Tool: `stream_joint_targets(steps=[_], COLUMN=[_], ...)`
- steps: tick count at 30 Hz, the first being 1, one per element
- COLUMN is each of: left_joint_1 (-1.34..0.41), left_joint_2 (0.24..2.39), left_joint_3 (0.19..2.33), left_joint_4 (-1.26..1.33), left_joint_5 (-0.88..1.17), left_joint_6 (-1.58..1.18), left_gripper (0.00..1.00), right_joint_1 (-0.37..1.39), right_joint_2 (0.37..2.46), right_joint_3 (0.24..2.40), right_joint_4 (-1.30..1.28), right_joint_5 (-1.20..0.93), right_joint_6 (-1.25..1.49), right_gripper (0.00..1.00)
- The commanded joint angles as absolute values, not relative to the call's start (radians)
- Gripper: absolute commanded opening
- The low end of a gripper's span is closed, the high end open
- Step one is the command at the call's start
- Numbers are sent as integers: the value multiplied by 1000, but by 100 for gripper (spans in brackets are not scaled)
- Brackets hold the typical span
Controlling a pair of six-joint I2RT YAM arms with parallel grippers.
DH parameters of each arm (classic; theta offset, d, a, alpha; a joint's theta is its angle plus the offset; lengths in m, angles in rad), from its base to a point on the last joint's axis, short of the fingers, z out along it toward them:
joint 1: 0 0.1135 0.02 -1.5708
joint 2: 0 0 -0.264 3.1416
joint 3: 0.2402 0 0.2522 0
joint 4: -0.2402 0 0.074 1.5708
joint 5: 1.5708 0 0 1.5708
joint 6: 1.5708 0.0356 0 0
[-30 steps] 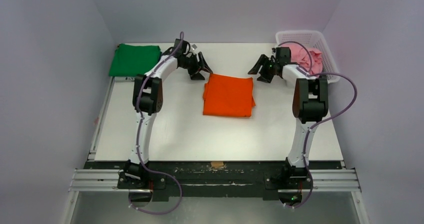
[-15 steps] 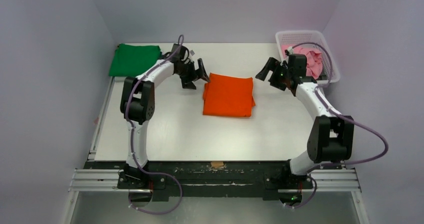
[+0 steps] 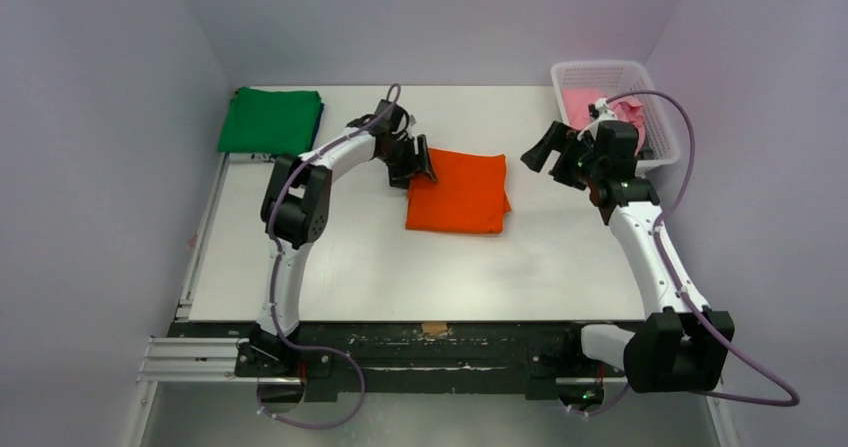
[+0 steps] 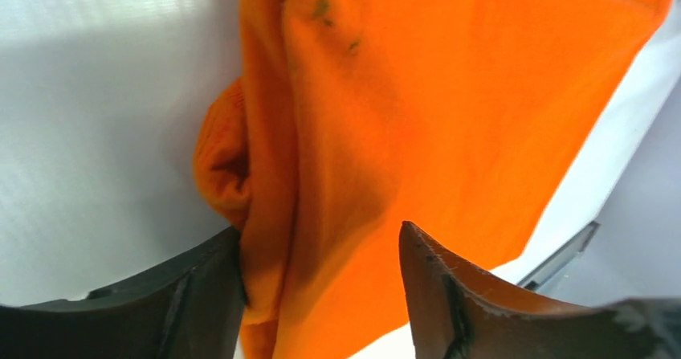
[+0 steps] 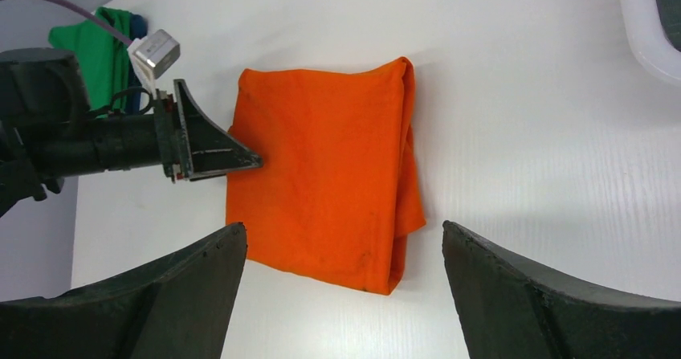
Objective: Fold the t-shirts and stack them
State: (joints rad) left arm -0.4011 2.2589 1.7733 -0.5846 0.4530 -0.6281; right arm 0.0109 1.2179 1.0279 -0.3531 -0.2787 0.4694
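Note:
The orange t-shirt [image 3: 457,192] lies folded in a rectangle at the table's middle. My left gripper [image 3: 418,162] is open at its far left corner. In the left wrist view its jaws [image 4: 321,242] straddle the orange fabric [image 4: 417,110] without closing on it. My right gripper [image 3: 552,157] is open and empty, held above the table to the right of the orange shirt [image 5: 321,182]. The green t-shirt [image 3: 270,119] lies folded at the back left, with a dark blue sliver [image 5: 140,26] showing beside it. The pink t-shirt [image 3: 600,102] is bunched in the basket.
The white lattice basket [image 3: 660,132] stands at the back right corner, close behind my right arm. Its rim [image 5: 646,30] shows in the right wrist view. Purple-grey walls enclose the table on three sides.
My left gripper has moved toward the table's near edge, from beside the orange shirt onto its far left corner. My right arm has swung outward and its gripper has shifted slightly right, away from the shirt.

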Motion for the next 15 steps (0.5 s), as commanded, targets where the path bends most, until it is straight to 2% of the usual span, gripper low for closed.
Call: stream_joint_targets(steps=[1,9,12,15], left_joint_1=[-464,-565,-597,-603], left_joint_2=[2300,2335,2379,2403], left_joint_3=[1814,1934,2031,2092], left_joint_4=[-587,-727,-817,-899], left_joint_5=[397,115,27,-40], left_joint_6=[-679,-716,-702,-682], left_gripper=[57,21,0,0], right_joint_1=[9,9,9,9], right_joint_2=[1171,1116,1091,1072], right_joint_3=[1013,1003,999,994], right_joint_4=[-365,-374,-373,-375], right_joint_5=[-295,-367,-370,-359], right_joint_6=[451,456,454,453], right_gripper=[90,90,90,90])
